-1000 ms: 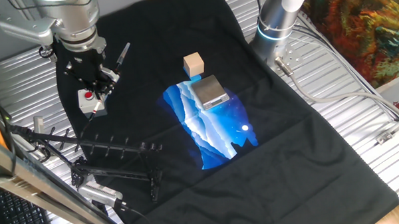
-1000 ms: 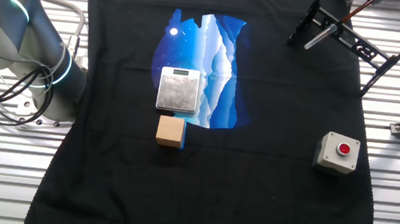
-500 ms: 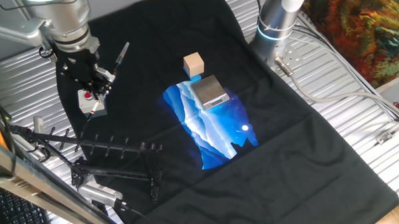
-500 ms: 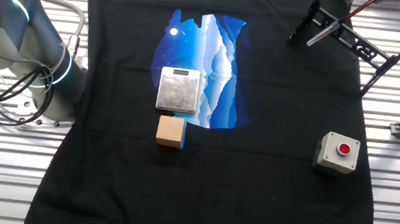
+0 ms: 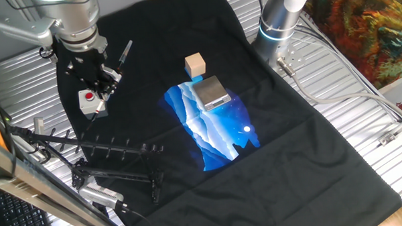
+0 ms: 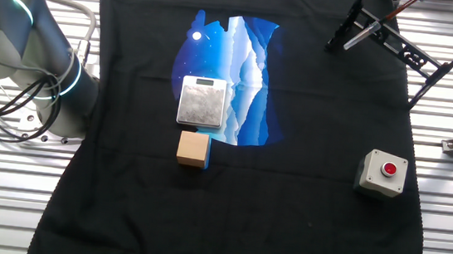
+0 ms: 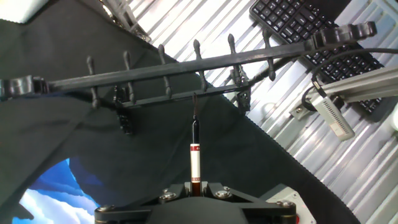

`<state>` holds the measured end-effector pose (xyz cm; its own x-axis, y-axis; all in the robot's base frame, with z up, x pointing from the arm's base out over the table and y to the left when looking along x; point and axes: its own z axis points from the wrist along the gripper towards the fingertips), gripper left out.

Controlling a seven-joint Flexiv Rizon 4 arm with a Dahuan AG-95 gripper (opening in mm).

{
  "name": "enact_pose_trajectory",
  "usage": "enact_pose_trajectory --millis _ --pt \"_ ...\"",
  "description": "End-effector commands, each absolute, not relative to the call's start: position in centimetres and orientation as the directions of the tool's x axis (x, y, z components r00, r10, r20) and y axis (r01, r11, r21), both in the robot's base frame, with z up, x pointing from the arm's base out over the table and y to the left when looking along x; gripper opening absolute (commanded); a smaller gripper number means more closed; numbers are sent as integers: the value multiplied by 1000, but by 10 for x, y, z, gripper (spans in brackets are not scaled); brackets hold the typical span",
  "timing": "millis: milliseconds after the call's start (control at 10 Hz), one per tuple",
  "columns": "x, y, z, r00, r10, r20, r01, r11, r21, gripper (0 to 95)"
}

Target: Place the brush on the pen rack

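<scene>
My gripper [image 5: 101, 86] is shut on the brush [image 5: 123, 56], which slants through the jaws; its upper end sticks out up and to the right. It hangs over the grey box with a red button [image 5: 88, 101]. In the hand view the brush [image 7: 194, 152] runs from the gripper [image 7: 195, 185] straight ahead, its thin dark tip just short of the pen rack [image 7: 186, 65], a black bar frame with short upright pegs. The rack also shows at the lower left in one fixed view [image 5: 118, 151] and at the top right in the other [image 6: 385, 38].
A wooden cube [image 5: 194, 63] and a small silver scale [image 5: 211, 92] sit mid-cloth by the blue print. A keyboard [image 7: 298, 25] and a silver cylinder [image 7: 329, 112] lie beyond the rack. The arm's base [image 5: 281, 16] stands at the back.
The hand shifted slightly left and then back right. The brush stays held in the jaws.
</scene>
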<state>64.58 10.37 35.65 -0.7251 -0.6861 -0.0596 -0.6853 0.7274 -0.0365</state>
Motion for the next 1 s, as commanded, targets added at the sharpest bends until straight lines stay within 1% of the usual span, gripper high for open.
enact_pose_trajectory --millis 100,500,1000 --pt "646 103 356 -749 -658 -80 -657 753 -38 0" --pt "650 105 356 -783 -616 -84 -615 787 -41 0" --pt "650 108 360 -767 -638 -72 -635 770 -57 0"
